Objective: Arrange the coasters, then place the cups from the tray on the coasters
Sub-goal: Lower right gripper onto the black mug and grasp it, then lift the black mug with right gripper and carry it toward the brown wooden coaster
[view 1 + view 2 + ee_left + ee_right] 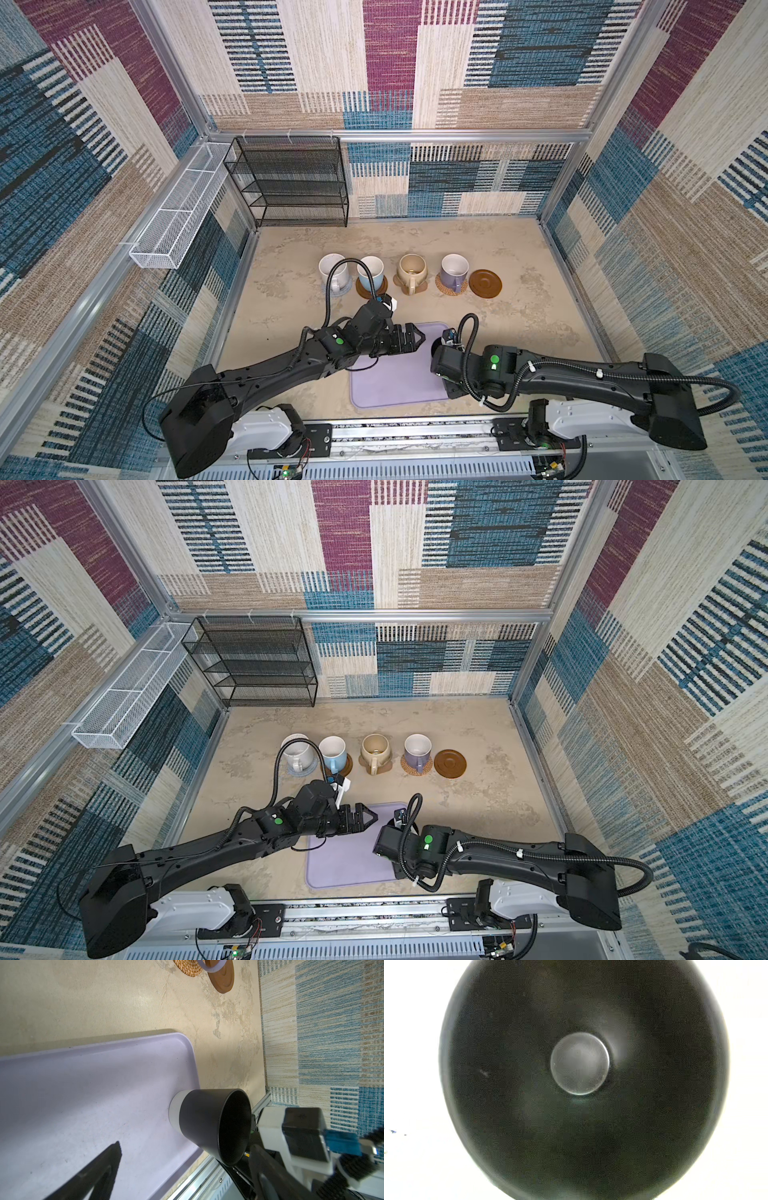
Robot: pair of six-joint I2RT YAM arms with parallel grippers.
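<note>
Fingers (112, 1155) of the left gripper (420, 338) stood spread apart, levelled over the smooth lavender tray (83, 1084); beyond their tips a tapered matte black mug (199, 1122) sat on it, the down-tilted right gripper (441, 351) behind, its grip hidden.

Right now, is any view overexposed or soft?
Right wrist view: surroundings blown out white, black tapered mug slightly soft; left wrist view: pale lavender rectangular tray sharp and evenly lit; both top views: even light, no glare.

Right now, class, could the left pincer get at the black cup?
Probably not cleanly: the left pincer is open and aimed at the black cup, but the right arm sits directly over it.
</note>
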